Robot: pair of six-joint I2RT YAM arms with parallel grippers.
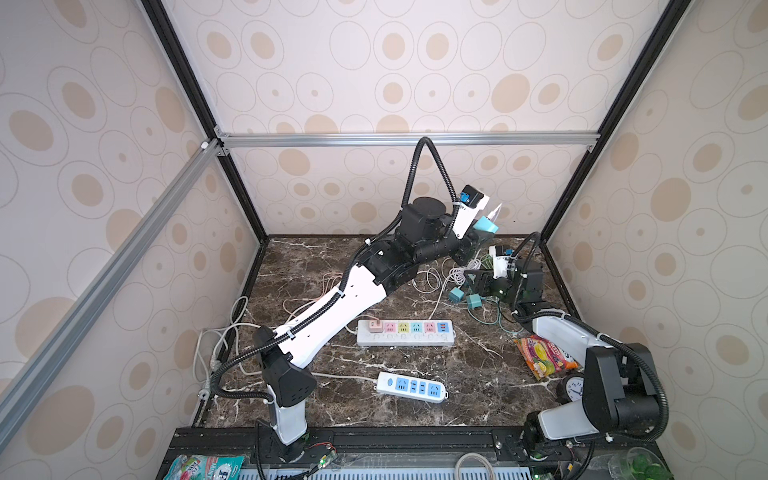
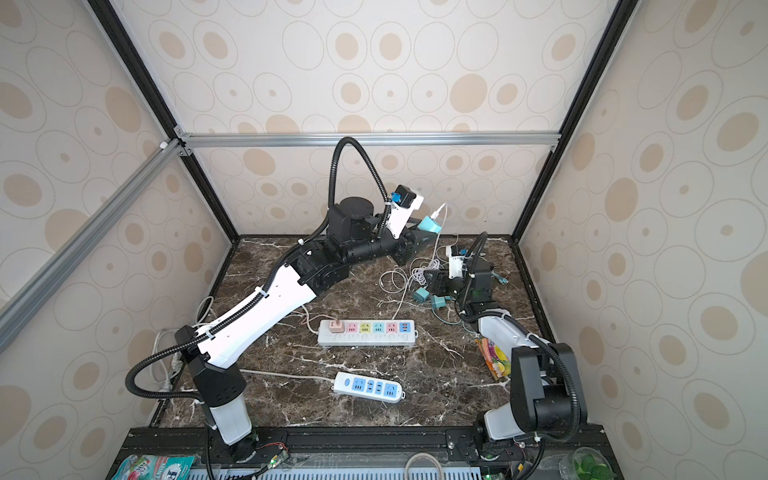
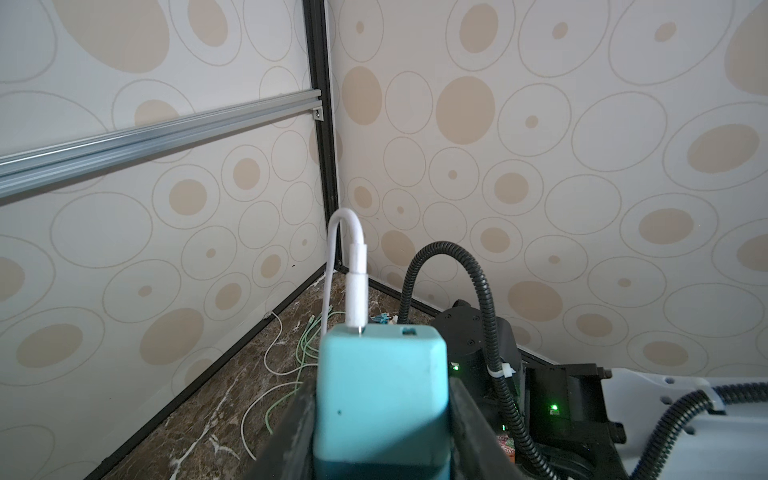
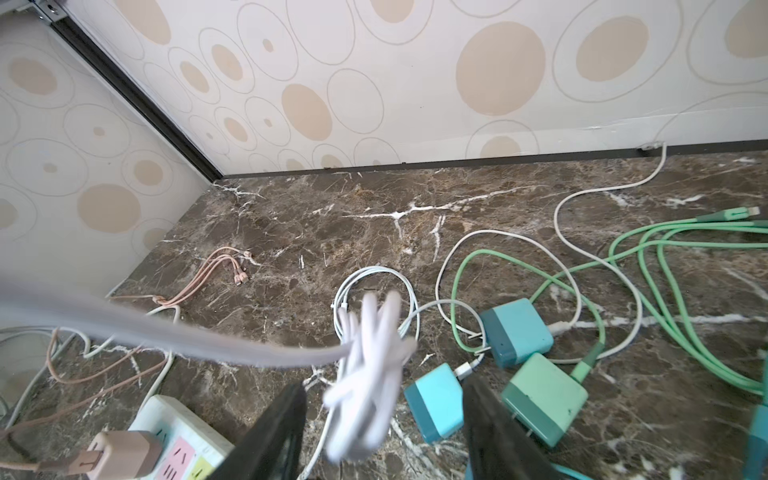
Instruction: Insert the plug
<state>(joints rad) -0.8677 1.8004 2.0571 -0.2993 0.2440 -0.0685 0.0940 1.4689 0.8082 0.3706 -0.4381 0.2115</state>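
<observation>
Teal plug (image 3: pixel 380 386), clamped lengthwise in left pincer (image 3: pixel 381 401), aims cable-end up toward wall (image 3: pixel 540 166); right pincer (image 4: pixel 384 386) gapes.

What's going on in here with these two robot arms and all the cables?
The left gripper holds a teal charger up near the back corner, its white cable hanging down. The right gripper is low over the table, jaws apart around a coiled bundle, beside spare chargers. The colourful power strip waits in the middle, one pink plug already in.
</observation>
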